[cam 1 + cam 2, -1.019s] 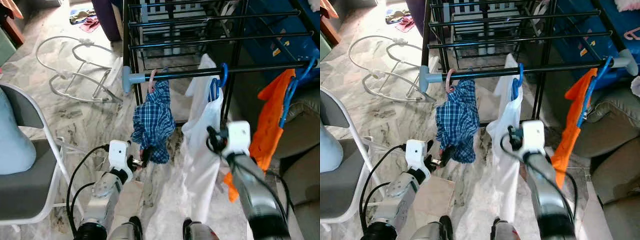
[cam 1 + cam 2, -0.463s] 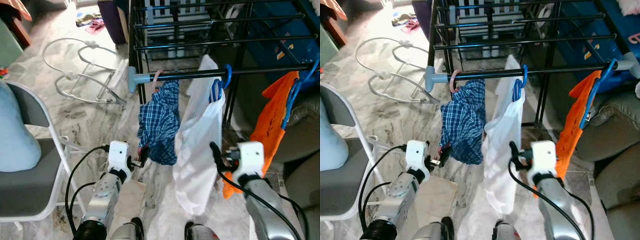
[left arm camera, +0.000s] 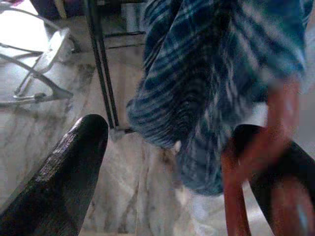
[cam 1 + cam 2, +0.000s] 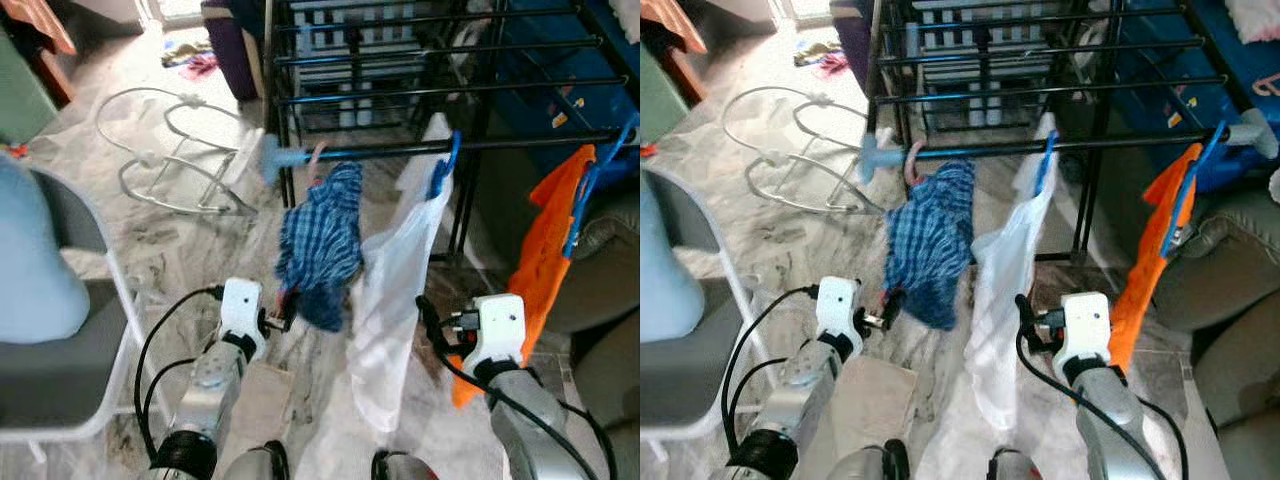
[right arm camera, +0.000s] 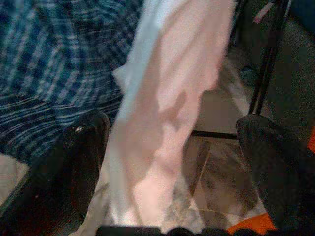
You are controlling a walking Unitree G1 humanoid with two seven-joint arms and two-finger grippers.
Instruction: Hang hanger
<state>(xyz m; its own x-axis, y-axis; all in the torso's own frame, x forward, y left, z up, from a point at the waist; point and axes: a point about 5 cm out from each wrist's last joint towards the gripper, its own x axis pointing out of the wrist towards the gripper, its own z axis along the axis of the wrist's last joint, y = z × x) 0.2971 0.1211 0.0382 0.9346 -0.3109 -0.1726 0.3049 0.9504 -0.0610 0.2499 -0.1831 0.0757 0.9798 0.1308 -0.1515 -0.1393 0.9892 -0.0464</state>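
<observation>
- Hanger [image 4: 912,160], pink: hooked over the black rail [image 4: 1120,143] of the drying rack, carrying a blue plaid shirt [image 4: 928,240].
- Left claw [image 4: 283,313]: at the shirt's lower hem, fingers apart around a reddish hanger part.
- Right claw [image 4: 1023,325]: fingers spread wide, empty, just beside the white garment [image 4: 1005,280].
- Orange garment [image 4: 545,250]: hung on a blue hanger [image 4: 585,175].

Silver arms, white wrist blocks, looping black cables, black fingers [image 3: 59,187].

A black rail [image 4: 520,146] carries 3 garments: plaid [image 4: 322,240], white [image 4: 395,290], orange [image 4: 545,260].
</observation>
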